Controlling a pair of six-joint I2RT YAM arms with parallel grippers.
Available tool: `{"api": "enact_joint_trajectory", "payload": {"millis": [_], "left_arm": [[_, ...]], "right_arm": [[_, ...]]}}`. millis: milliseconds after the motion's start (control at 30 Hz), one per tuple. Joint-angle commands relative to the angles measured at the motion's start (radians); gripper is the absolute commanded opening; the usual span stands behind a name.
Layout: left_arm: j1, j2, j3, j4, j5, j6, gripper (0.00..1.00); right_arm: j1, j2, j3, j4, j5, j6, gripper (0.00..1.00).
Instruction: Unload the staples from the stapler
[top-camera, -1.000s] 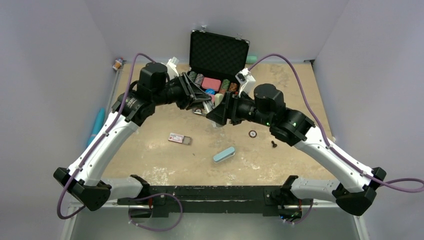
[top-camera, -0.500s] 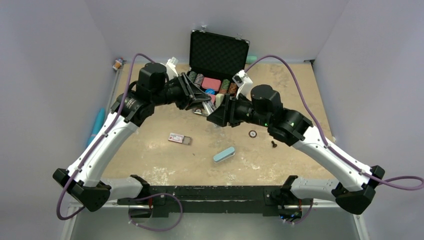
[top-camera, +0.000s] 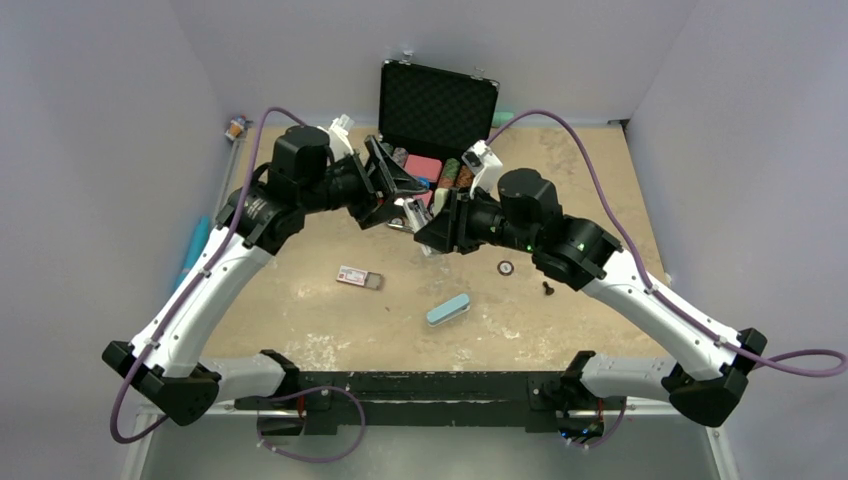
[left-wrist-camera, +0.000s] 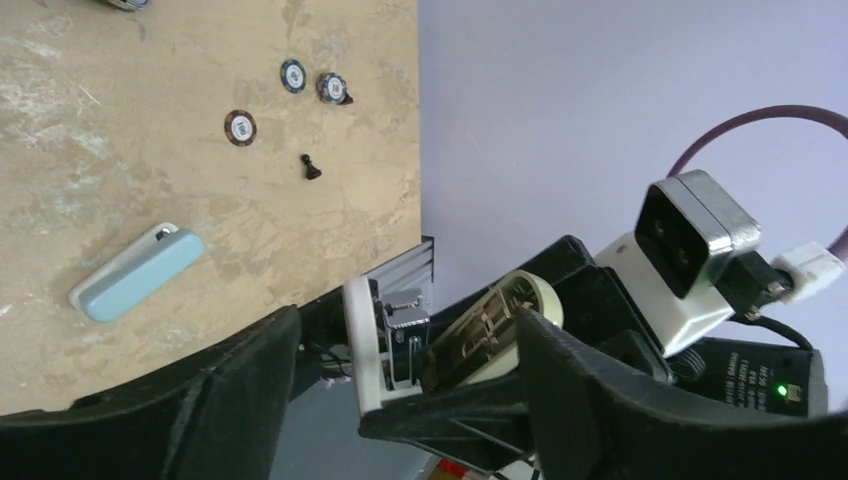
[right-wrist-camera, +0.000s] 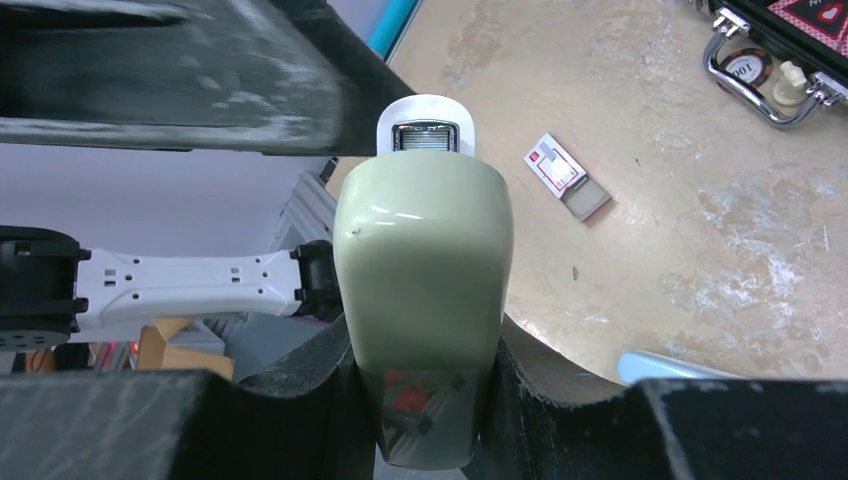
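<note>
Nearest us on the worktop (top-camera: 300, 320), the blue case (top-camera: 447, 310) and the little red-and-white box (top-camera: 358, 277) lie untouched, well clear of the action.

Above them, here's the change. The left pincer (left-wrist-camera: 410, 325) has opened its fingers, still right beside the stapler (right-wrist-camera: 420, 260) it was crowding a second ago. Its fingers (left-wrist-camera: 200, 400) now stand wide, released, holding nothing. The right pincer (right-wrist-camera: 420, 350) has crept slightly left and stays clenched on the stapler's green body, holding it in the air.

With the left open, the white base (right-wrist-camera: 425, 112) shows hinged apart from the green top, with the metal magazine (right-wrist-camera: 427, 137) bared between them. So the opening looks done and the magazine looks reachable.

The staples? If loaded, they sit inside that channel. The view is too small to tell a strip from bare metal, and none shows on the worktop. I'd judge the unloading not yet made: the left must move in finely to pull or tip the strip out.

Farthest off, the open chip case (top-camera: 438, 100) sits by the wall, same as before.
</note>
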Motion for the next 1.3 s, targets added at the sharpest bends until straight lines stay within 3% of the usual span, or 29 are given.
{"api": "enact_joint_trajectory", "payload": {"millis": [0,300,400,600,833,1033,1167,1267], "left_arm": [[-0.001,-0.050,0.068,-0.021,0.017,0.071,0.97],[0.009,-0.112,0.100,-0.171,-0.062,0.341,1.00],[0.019,-0.196,0.025,-0.165,-0.156,0.430,1.00],[0.022,-0.391,-0.156,-0.127,-0.296,0.459,1.00],[0.023,-0.442,-0.150,-0.163,-0.172,0.536,1.00],[0.023,-0.478,-0.229,-0.030,0.112,0.516,0.99],[0.026,-0.520,-0.302,0.069,0.148,0.442,0.98],[0.027,-0.523,-0.331,0.098,0.158,0.398,0.92]], "right_arm": [[-0.001,-0.006,0.030,0.035,-0.007,0.014,0.00],[-0.001,-0.010,0.049,0.022,-0.008,0.009,0.00],[-0.002,-0.012,0.042,0.031,-0.013,0.014,0.00],[-0.002,0.002,0.027,0.064,-0.042,0.027,0.00],[-0.001,0.044,0.020,0.150,-0.114,0.045,0.00],[-0.004,0.081,-0.015,0.230,-0.185,0.066,0.00],[-0.013,0.101,-0.047,0.281,-0.239,0.092,0.00],[-0.030,0.086,-0.109,0.376,-0.297,0.135,0.00]]}}
